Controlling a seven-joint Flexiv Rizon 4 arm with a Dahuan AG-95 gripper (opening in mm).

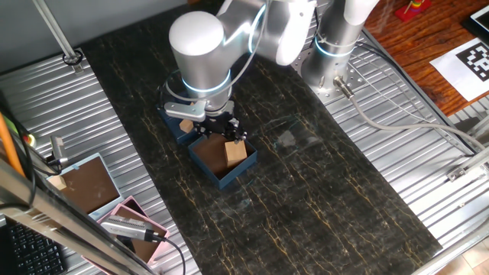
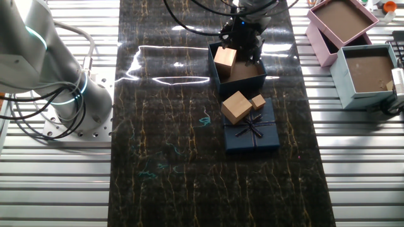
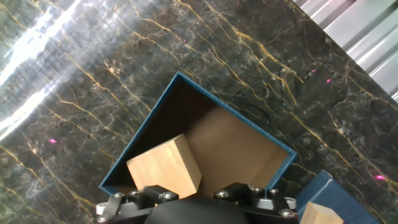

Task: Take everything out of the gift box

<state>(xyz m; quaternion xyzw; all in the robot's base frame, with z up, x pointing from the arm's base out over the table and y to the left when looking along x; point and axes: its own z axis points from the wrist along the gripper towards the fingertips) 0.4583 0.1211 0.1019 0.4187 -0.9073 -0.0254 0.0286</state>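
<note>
Hand view: the gripper (image 3: 196, 198) is seen just above the gift box (image 3: 155, 112), whose brown floor lies directly below and ahead of the fingers. One wooden block (image 3: 166, 169) is left inside, propped against the wall nearest the gripper; the jaws are open. Beside the gripper, outside the box, two more blocks (image 2: 236, 106) (image 2: 258, 101) are set on the navy lid (image 2: 252, 132).
</note>
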